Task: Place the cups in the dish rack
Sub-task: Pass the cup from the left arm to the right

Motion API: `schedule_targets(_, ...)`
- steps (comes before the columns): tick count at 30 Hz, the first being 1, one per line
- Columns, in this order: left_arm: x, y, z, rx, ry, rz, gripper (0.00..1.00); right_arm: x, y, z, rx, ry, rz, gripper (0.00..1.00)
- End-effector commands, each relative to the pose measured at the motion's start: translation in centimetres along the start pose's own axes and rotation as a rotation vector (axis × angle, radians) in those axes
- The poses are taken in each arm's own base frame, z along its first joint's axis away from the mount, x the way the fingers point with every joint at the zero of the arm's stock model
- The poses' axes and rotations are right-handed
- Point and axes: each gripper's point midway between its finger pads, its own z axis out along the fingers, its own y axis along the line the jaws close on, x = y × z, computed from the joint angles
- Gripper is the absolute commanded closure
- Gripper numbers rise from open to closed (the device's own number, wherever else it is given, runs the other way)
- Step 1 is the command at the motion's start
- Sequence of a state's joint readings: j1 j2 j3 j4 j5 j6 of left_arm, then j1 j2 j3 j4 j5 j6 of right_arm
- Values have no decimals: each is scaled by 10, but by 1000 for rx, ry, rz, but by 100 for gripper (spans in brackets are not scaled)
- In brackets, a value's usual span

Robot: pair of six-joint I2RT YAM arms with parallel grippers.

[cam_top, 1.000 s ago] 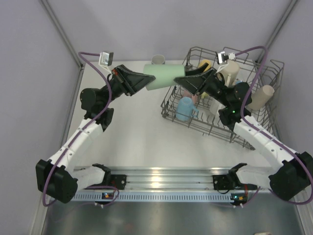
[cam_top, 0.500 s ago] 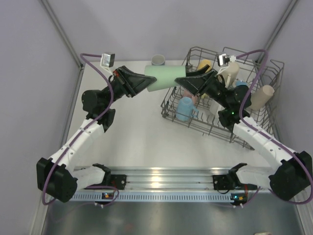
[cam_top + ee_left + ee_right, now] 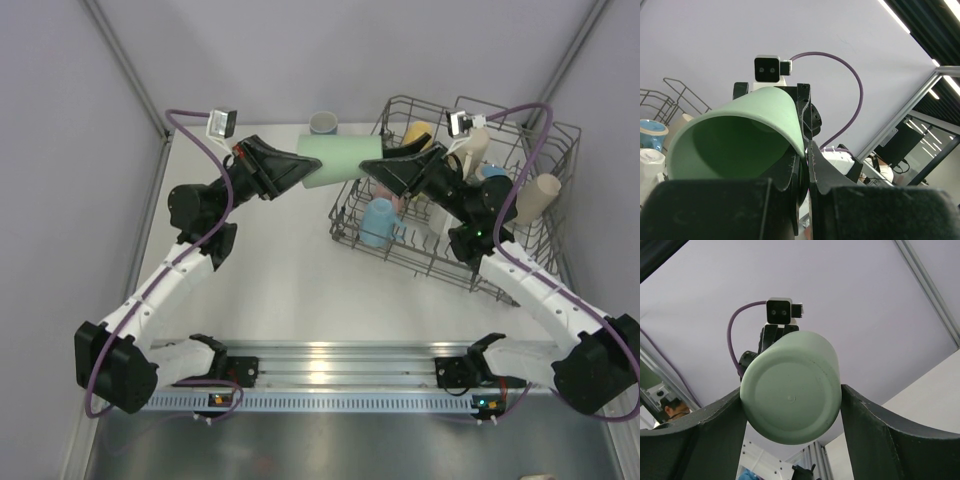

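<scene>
I see the mint green tumbler (image 3: 338,160) lying sideways in the air above the table (image 3: 300,290), just left of the dish rack (image 3: 420,262). My left gripper (image 3: 308,167) is clenched on its rim wall; my right gripper (image 3: 368,167) is closing around its base end, a finger on each side. A light blue cup (image 3: 378,222) sits in the rack

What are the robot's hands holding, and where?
Only the left holds the mint green cup: left gripper pinches its rim, right gripper is closing around its base end.

Mint tumbler (image 3: 338,160) horizontal beside grey wire rack (image 3: 440,262), perhaps seven cups (image 3: 380,222) inside
</scene>
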State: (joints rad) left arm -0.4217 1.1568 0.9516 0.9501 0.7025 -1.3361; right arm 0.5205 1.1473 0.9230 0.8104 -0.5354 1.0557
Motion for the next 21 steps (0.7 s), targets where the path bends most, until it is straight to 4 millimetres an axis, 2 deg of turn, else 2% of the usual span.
schedule_targets(1, 11, -11, 2, 61, 45, 25, 100, 0, 19, 0, -58, 7, -36, 30)
schedule_targets(4, 11, -9, 2, 59, 48, 22, 100, 0, 22, 1, -69, 16, -36, 32)
schedule_targets(9, 12, -5, 3, 53, 52, 19, 100, 1, 22, -1, -64, 19, -42, 20)
schedule_targets(15, 13, -1, 3, 48, 58, 20, 100, 3, 21, -2, -56, 28, -48, 18)
schedule_targets(17, 14, 0, 3, 46, 58, 21, 100, 4, 21, -2, -56, 34, -48, 24)
schedule_targets(18, 14, 2, 3, 42, 58, 20, 100, 4, 22, -2, -60, 37, -49, 36)
schedule_targets(20, 15, 1, 3, 45, 60, 23, 100, 4, 23, -3, -62, 34, -52, 48)
schedule_targets(21, 15, 2, 3, 43, 58, 25, 100, 3, 24, -4, -64, 31, -52, 60)
